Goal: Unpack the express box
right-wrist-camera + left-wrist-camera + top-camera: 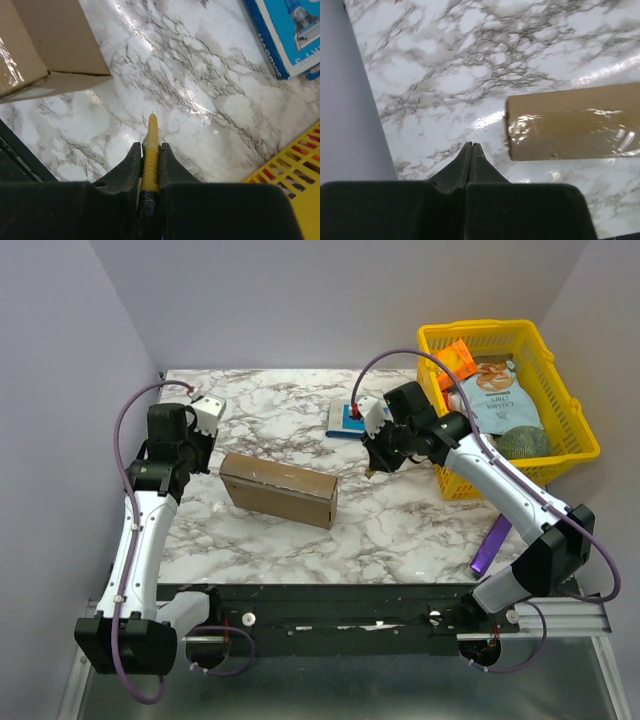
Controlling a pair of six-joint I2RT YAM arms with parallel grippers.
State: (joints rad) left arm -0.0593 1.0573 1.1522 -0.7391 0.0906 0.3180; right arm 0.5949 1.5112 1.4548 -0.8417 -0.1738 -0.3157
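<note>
Box [278,490] lies taped and unbraced: left tool [471,147] is closed, empty, so right tool [149,149], clamping a yellow blade [152,127], may just shove it across the table [400,530].

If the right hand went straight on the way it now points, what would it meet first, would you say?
Most likely bare marble tabletop, touched first by the yellow tool the right hand grips. In its wrist view, the express box lies left of that line, the blue box right.

Express box [278,490] lies left of the basket [475,330]
</note>
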